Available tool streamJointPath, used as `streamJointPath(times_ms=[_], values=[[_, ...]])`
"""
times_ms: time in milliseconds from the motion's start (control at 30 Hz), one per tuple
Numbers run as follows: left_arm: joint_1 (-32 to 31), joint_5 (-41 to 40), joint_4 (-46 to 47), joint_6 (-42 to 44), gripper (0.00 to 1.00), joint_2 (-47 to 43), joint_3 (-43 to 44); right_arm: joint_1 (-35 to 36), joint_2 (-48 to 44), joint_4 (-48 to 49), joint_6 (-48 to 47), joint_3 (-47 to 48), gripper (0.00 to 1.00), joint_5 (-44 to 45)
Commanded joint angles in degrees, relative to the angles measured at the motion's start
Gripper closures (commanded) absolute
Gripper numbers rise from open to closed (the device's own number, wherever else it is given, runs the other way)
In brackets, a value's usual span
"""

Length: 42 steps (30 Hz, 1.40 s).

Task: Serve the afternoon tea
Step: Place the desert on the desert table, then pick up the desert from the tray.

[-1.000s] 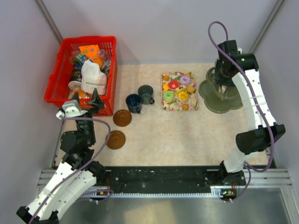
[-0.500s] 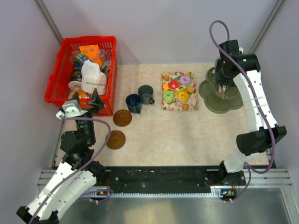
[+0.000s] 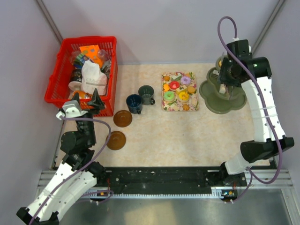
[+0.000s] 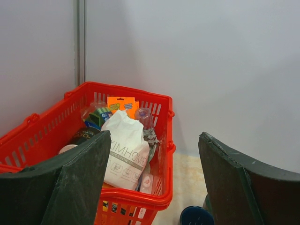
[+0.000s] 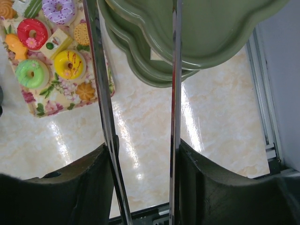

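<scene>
Right hand (image 5: 143,154) grips the tongs (image 5: 176,93), their 2 blades across the 3-tier stand (image 5: 220,37), upper right; left hand (image 4: 154,138) gapes wide (facing the red basket (image 4: 37,136)).

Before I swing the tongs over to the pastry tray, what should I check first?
1. Tongs grip: ok. The right gripper has both arms of the tongs between its fingers.
2. Tong tips empty: cannot tell, they are out of view.
3. Pastries on the floral tray: ok. Some are on the stand too.
4. Left gripper out of the way: ok. It is open and empty, by the red basket.
5. Mugs on saucers: not ok. The navy mug and green mug stand beside the saucers, not on them.
</scene>
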Motion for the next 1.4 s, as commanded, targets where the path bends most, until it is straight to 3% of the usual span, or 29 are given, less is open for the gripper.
streamJointPath(times_ms=[0,367,600,967,1367], values=[[-0.11,0.23,1.95,0.06,0.20,-0.15,-0.20,0.18,-3.45,-0.73,-1.19,1.94,0.53,-1.72],[-0.02,0.32,1.77,0.23,0.20,0.20,-0.12,12.74,-3.10,-4.59,0.12,1.15,0.54,-1.02],[-0.11,0.23,1.77,0.15,0.20,0.20,-0.12,17.93,-3.71,-5.04,2.58,-7.88,0.54,-4.53],[-0.11,0.32,1.68,0.06,0.20,0.55,-0.03,18.90,-2.93,2.51,3.11,-26.00,0.53,-10.78],[-0.11,0.23,1.77,0.23,0.20,0.20,-0.12,18.90,5.42,7.88,1.79,-28.03,0.52,-9.11]])
